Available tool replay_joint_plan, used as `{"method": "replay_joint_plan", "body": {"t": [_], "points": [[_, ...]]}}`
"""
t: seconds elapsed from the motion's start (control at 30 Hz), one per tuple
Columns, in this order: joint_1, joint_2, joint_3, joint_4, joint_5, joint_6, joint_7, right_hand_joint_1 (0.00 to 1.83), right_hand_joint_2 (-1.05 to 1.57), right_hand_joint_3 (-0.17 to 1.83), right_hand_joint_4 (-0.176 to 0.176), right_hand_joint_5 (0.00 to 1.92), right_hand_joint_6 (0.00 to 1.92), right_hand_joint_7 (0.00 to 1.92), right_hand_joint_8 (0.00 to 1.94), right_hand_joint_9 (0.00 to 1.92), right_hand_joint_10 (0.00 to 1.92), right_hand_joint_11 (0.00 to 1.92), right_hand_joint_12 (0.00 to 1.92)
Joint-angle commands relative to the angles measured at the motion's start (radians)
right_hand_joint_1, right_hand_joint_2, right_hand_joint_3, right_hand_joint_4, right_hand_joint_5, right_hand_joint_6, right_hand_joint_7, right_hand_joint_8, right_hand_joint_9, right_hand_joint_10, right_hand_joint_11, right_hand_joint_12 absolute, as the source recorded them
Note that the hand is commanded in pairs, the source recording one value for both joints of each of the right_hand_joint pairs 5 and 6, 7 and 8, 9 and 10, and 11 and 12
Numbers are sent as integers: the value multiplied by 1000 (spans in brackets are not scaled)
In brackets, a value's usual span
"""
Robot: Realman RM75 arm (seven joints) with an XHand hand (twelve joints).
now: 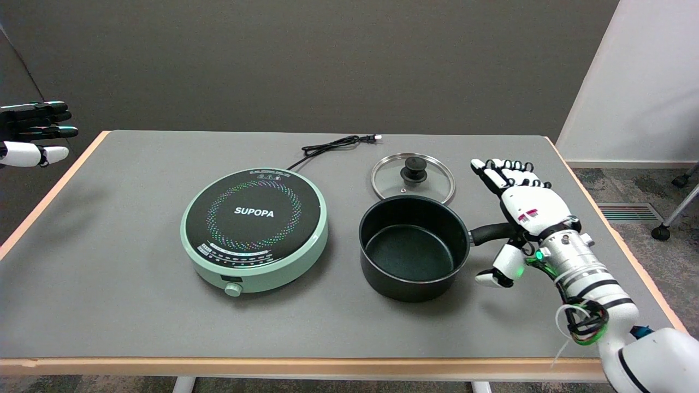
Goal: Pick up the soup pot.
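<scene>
Grey-walled room, grey-topped counter (136, 305) with pale wood edging. Biggest item: round mint-green induction cooktop with black glass face (255, 229), left of centre, cord trailing to the far edge. Just right of it, the black non-stick metal soup pot (412, 248) sits upright and empty on the counter, its black stick handle (491, 233) pointing right. Round glass lid with black knob (413, 178) lies flat just behind the pot. Pot looks rigid, moderately heavy, weight biased away from the handle, so expect it to tip forward on lift; the handle is the only sensible grasp, taken close to the pot wall. Handle coating probably smooth, needs a full wrap. Right hand (519, 218) is at the handle's outer end, fingers spread above it, thumb below, holding nothing, not yet closed.
</scene>
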Motion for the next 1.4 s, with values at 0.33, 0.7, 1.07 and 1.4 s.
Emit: {"method": "replay_joint_plan", "body": {"t": [0.33,0.7,1.07,1.4], "points": [[99,-57,-181,6,-210,223,-52,1130,-545,1085,176,43,43,43,43,43,43,43,43],[92,-95,-180,11,-241,259,-52,1132,-520,1072,176,52,52,52,52,52,52,52,52],[87,-94,-180,6,-210,279,-52,1127,-507,1047,176,52,52,52,52,52,52,52,52],[81,-91,-182,6,-184,298,-52,1124,-510,1056,176,59,59,59,59,59,59,59,59]]}}
